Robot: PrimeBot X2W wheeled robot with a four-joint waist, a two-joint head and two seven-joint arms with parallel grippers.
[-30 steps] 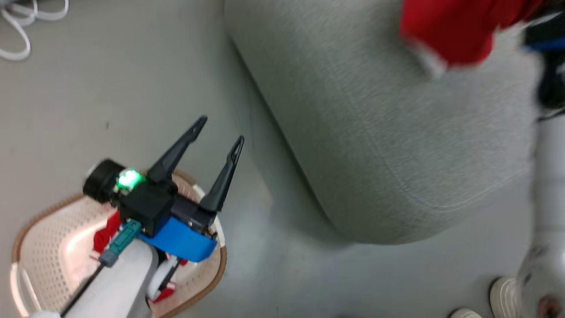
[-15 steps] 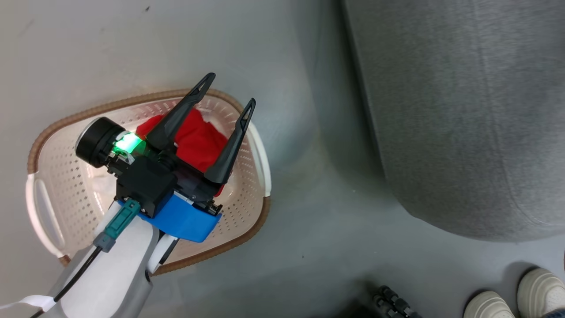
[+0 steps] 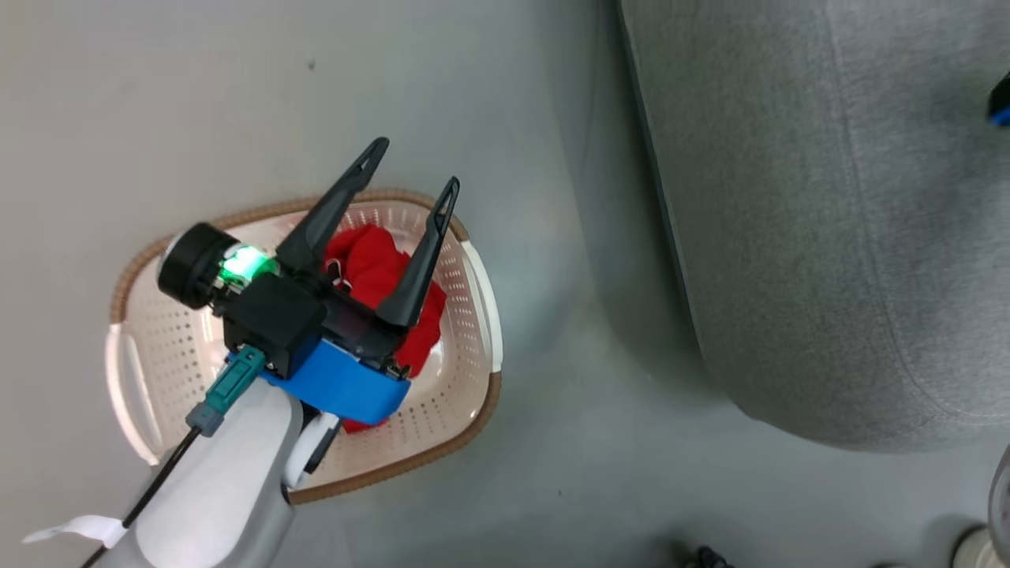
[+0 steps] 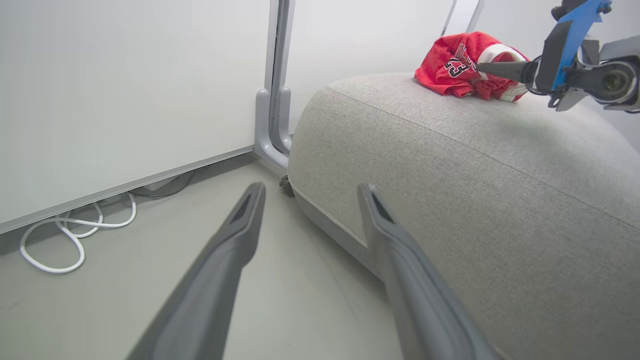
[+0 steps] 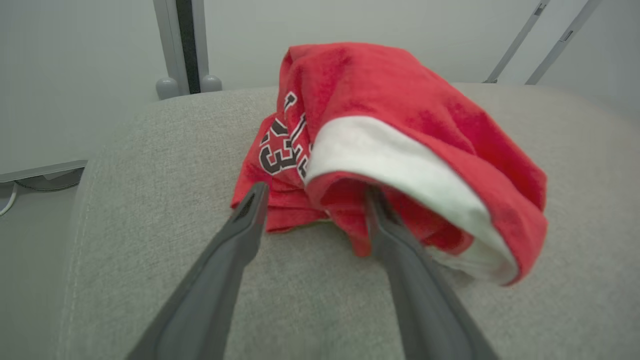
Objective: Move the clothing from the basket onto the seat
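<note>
Although most of its lettering is folded away, the crumpled garment (image 5: pixel 400 125) lying on the seat (image 5: pixel 125 225) shows a black-and-white "23" (image 5: pixel 272 156) with part of a word beside it. From left to right in the head view, the basket (image 3: pixel 461 371) stands on the floor (image 3: pixel 158 95) with another red garment (image 3: pixel 371 268) bunched inside. The left pincer (image 3: pixel 415 166) hangs above it, fingers spread wide and empty, its body covering part of that cloth. A strip of bare floor separates the basket from the grey seat at right. The right pincer (image 5: pixel 315 190) is spread open at the crumpled garment, gripping nothing, one fingertip tucked under the white-banded fold. A white cable (image 4: pixel 75 235) loops along the wall, left of a grey post (image 4: pixel 272 100)
</note>
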